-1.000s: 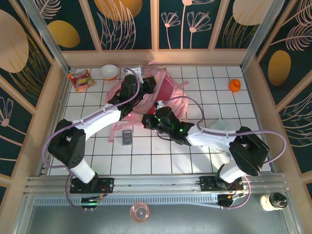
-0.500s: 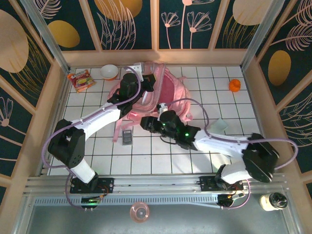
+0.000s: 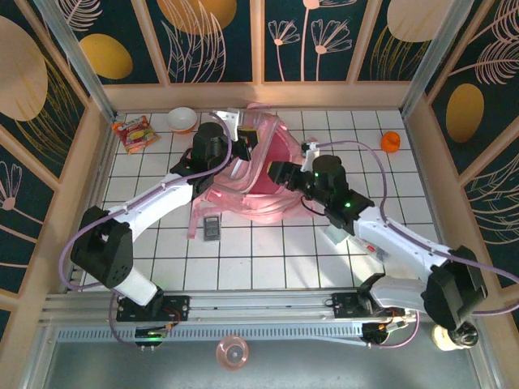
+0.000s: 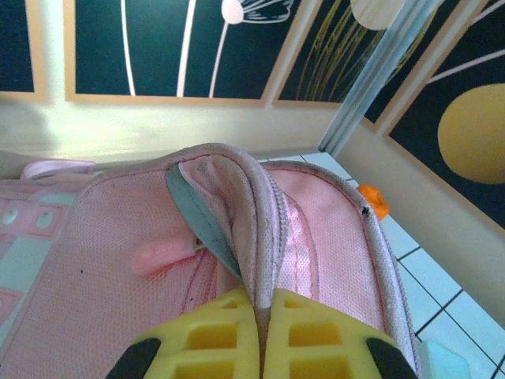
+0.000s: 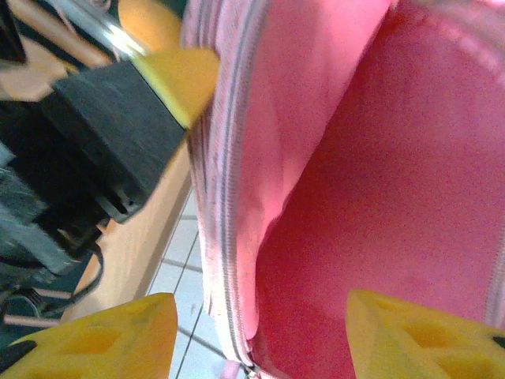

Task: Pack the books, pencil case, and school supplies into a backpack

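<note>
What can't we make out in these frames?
- Backpack contents: in the top view the right gripper covers the opening; the right wrist view is blurred.
- Calculator keys: top view, too small.
- Orange thing: top view, too small to identify.

No writing can be read anywhere. The print on the snack packet [image 3: 132,133] and anything on the calculator [image 3: 212,229] are too small to make out.

Matt pink woven-cloth backpack [image 4: 95,308] (zip-edged), glossy white tiled table [image 3: 268,259], pale wooden wall frame [image 3: 259,96]
</note>
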### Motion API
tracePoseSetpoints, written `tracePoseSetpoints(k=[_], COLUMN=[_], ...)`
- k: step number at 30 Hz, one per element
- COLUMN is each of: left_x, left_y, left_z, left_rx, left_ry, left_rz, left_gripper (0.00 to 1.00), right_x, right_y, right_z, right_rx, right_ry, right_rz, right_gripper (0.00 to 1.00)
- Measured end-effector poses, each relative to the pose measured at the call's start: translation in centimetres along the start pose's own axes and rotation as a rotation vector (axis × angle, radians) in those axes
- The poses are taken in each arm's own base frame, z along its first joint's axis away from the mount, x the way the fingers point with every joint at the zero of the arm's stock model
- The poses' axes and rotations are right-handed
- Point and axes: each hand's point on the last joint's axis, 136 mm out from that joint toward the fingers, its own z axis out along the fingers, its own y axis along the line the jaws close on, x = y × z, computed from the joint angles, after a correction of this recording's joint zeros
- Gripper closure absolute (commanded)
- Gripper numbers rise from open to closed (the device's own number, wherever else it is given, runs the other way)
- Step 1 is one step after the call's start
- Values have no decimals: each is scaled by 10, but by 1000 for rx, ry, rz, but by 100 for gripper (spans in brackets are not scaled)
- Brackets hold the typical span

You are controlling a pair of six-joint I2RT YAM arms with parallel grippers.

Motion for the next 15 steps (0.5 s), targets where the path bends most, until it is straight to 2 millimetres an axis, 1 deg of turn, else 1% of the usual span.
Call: tracePoseSetpoints(k=[3, 5, 8, 10, 11, 12, 13, 14, 15], left_x=[2, 3, 4, 5, 5, 6, 6, 8, 9], left_y=[-2, -2, -2, -3, -4, -5, -6, -7, -7], left_z=[-1, -1, -1, -1, -1, -1, -1, -1, -1], left_rx=[9, 13, 14, 19, 22, 28, 34, 41, 45], left_ry=[13, 18, 21, 24, 27, 30, 34, 39, 44], left_rz=[3, 3, 5, 5, 5, 5, 5, 4, 4], left_gripper=[100, 100, 100, 100, 100, 100, 100, 100, 100], right_x=[18, 27, 32, 33, 32, 31, 28, 26, 25], right_y=[4, 8, 13, 15, 15, 14, 13, 12, 11], right_z=[16, 24, 29, 31, 32, 33, 35, 37, 39], right_rx=[-66, -104, -144, -154, -153, -149, -140, -132, -124], right_ry=[89, 128, 152, 155, 154, 151, 143, 136, 131], right_rz=[14, 24, 37, 38, 41, 41, 43, 47, 56], right_gripper=[42, 42, 43, 46, 50, 58, 73, 84, 91])
